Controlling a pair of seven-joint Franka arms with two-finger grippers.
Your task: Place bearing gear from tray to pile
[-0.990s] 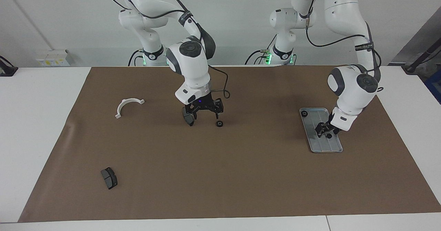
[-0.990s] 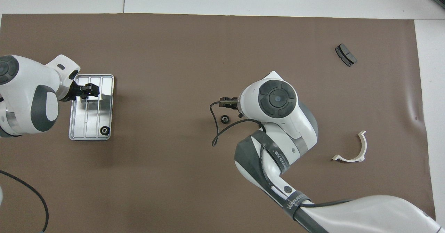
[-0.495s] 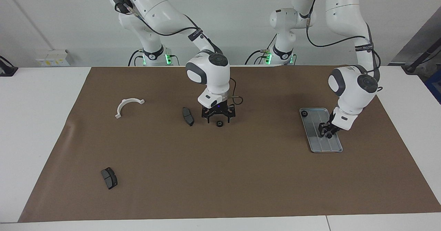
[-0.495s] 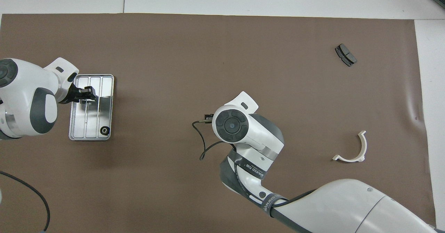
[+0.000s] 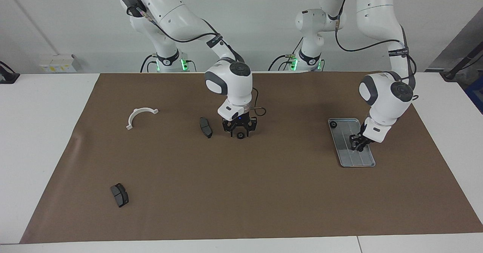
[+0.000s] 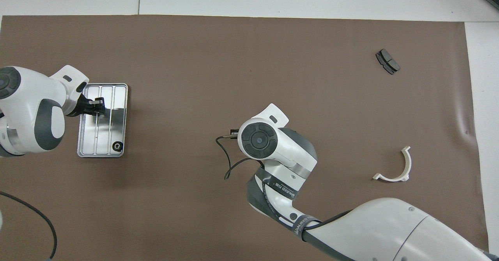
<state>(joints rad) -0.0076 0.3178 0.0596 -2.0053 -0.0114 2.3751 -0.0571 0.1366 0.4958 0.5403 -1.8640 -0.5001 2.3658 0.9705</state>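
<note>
Bearing gear (image 5: pixel 240 135) lies mid-table on the brown mat; you see the right claw (image 5: pixel 239 132) low over it, fingers spread on either side, not closed on it. A second bearing gear (image 5: pixel 333 124) sits in the tray (image 5: pixel 349 158), in its corner nearest the robots, toward the left arm's end of the table. Your left claw (image 5: pixel 358 144) is down in the tray; I cannot tell its state. One brake pad (image 5: pixel 205 127) lies beside the right claw, the white half-ring bracket (image 5: pixel 140 116) toward the right arm's end, another brake pad (image 5: pixel 119 195) near the table corner.

No text reads clearly. A dark band (image 6: pixel 281 187) on the right arm's forearm and another near its elbow carry white lettering, too small to make out.
</note>
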